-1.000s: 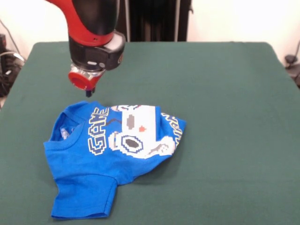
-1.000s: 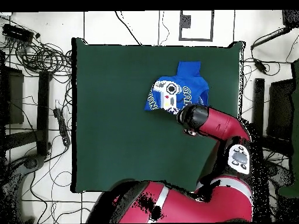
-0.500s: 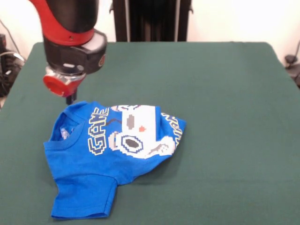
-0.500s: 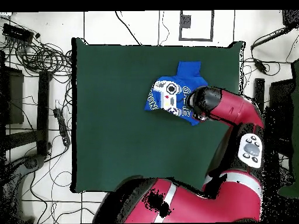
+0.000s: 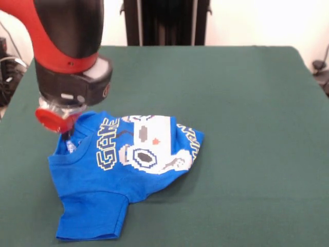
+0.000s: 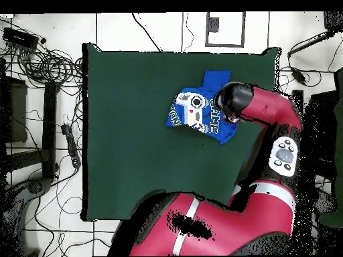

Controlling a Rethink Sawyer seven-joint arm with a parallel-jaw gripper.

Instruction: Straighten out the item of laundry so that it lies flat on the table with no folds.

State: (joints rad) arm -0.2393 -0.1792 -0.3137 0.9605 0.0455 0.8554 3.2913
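On the near left part of the table [image 5: 247,103] lies the blue shirt [image 5: 123,170], bunched with folds. It looks soft, light and floppy, so grab a loose edge, maybe by the collar. The gripper [image 5: 66,135] has moved left and now sits over the collar. I cannot tell if it is open.

— Where is the red and black robot arm [image 5: 67,46]?
— It comes down at the left of the front view, wrist vertical.
— And its small dark gripper [image 5: 66,135]?
— Low under the red flange; its fingers just show.
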